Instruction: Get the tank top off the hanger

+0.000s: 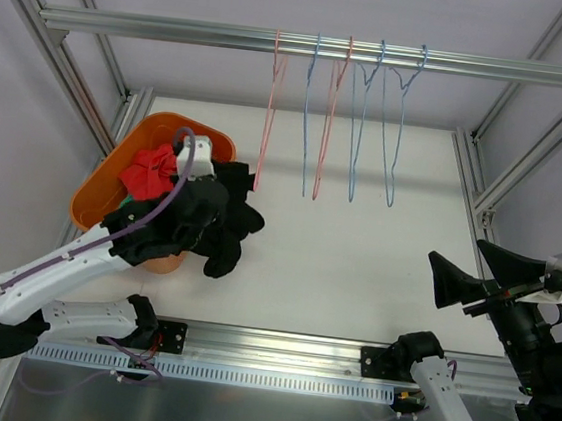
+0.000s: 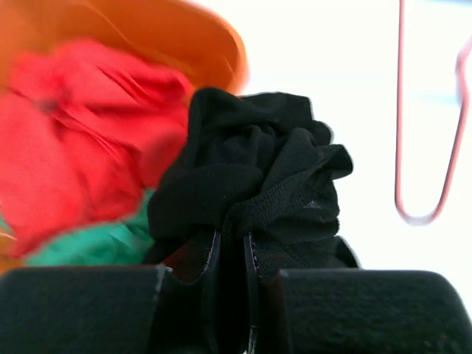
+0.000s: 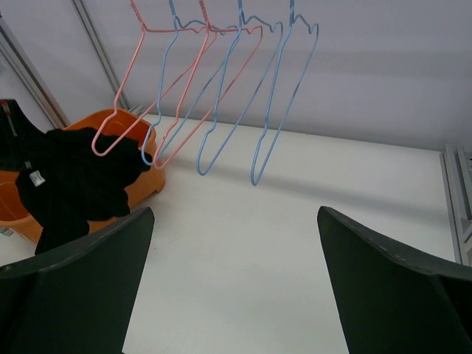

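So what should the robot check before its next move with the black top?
1. Black fabric tank top off the thin wire hangers: ok, all five hang bare.
2. Left gripper shut on the top: ok.
3. Top fully over the orange plastic basket: not ok, part drapes past the rim over the white table.
4. Top clear of the nearest pink hanger: ok.
5. Right gripper open and out of the way: ok.
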Controlling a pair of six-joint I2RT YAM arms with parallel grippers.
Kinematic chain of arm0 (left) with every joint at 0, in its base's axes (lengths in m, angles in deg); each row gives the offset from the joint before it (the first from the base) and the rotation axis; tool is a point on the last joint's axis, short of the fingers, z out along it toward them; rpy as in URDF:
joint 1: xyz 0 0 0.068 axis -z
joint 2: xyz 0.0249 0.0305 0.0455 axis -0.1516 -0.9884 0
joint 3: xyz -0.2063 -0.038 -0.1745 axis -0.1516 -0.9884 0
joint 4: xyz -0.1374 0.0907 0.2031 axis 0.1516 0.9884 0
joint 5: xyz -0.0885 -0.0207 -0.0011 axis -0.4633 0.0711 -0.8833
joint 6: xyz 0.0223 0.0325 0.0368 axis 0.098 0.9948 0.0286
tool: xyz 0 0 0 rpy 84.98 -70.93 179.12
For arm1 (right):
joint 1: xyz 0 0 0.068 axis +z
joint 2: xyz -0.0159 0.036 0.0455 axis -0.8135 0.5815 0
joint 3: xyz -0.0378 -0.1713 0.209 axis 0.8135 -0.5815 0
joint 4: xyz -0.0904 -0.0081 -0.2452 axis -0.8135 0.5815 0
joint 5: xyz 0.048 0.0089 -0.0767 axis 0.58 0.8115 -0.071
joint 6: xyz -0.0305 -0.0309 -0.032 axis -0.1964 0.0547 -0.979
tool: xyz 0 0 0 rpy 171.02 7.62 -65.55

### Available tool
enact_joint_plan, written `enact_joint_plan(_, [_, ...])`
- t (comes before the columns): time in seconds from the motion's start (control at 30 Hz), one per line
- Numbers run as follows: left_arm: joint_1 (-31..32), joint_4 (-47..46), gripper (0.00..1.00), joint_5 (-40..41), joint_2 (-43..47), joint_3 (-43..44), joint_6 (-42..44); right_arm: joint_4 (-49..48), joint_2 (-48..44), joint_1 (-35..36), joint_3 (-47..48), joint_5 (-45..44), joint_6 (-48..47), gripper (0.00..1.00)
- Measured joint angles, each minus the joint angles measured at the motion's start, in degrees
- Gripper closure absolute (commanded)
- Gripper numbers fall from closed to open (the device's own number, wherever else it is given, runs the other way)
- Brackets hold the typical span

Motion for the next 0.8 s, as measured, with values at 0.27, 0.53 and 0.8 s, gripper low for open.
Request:
enact_joint_plan(0.27, [-15.43,1.57,1.00,-0.70,-2.64,14.60,13.05,-0.92,0.31,0.00,0.57,0.90,0.20,0.01])
enact_joint_plan(0.53, [-38.97,1.81,1.00,-14.12,-10.58,21.99,18.69,-1.68,0.39,0.00,2.16,1.95,0.31,0.01])
enact_joint_plan(0.8, [-53.35,1.27,1.00,-27.80,-23.61,21.84,17.03,-2.91,0.39,0.00,1.11,4.11,0.70,0.01])
